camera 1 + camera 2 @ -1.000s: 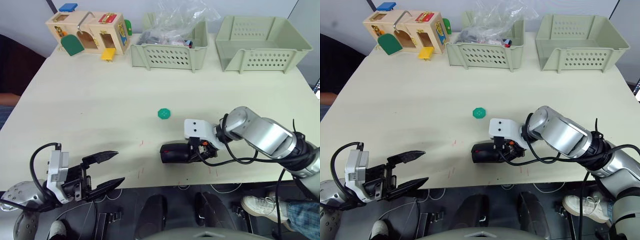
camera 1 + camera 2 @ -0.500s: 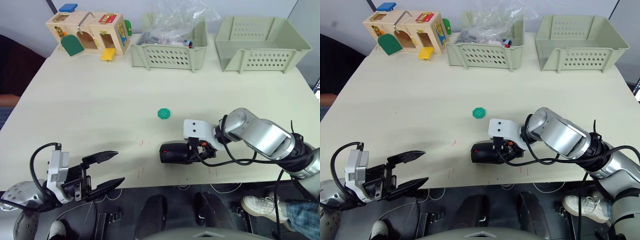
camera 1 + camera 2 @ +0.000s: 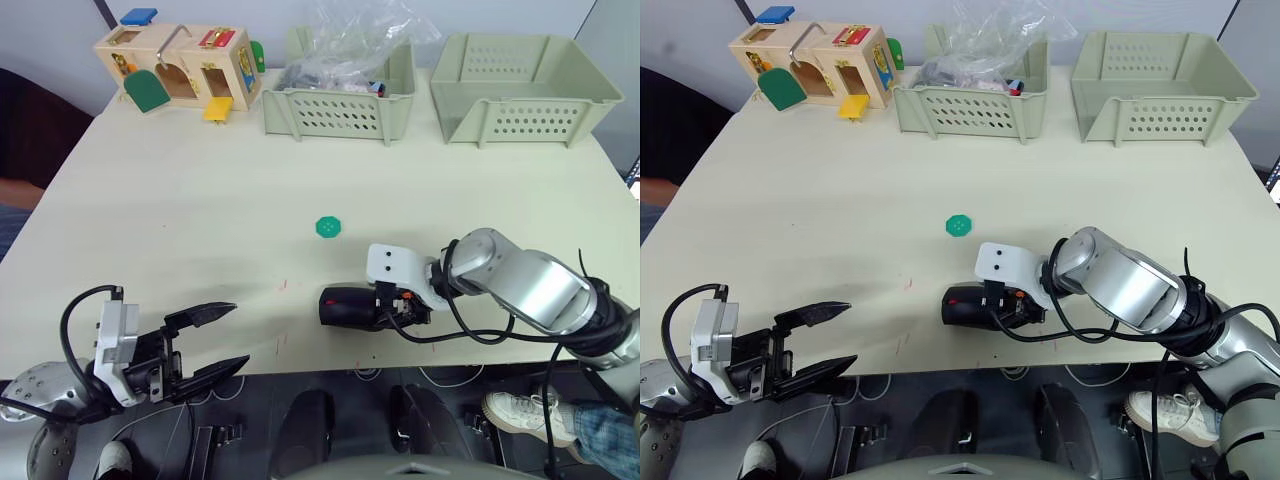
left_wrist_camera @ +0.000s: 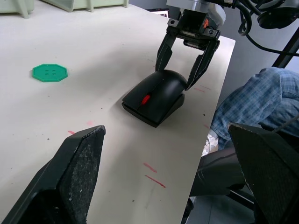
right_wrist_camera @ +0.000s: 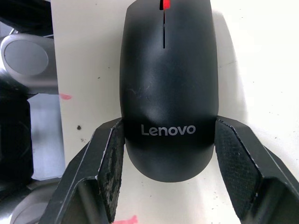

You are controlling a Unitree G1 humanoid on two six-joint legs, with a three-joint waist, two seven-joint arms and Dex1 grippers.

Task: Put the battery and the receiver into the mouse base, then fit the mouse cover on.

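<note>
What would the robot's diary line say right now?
mouse cover: on mouse base | right gripper: closed on cover's rear | left gripper: open, away

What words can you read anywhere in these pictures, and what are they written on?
"Lenovo": in pale letters on the black mouse cover, near its rounded end between the fingers of the right gripper.
The wooden toy box at the far corner of the table has coloured latches, but any marks on it are too small to read.
No other text can be read.
</note>
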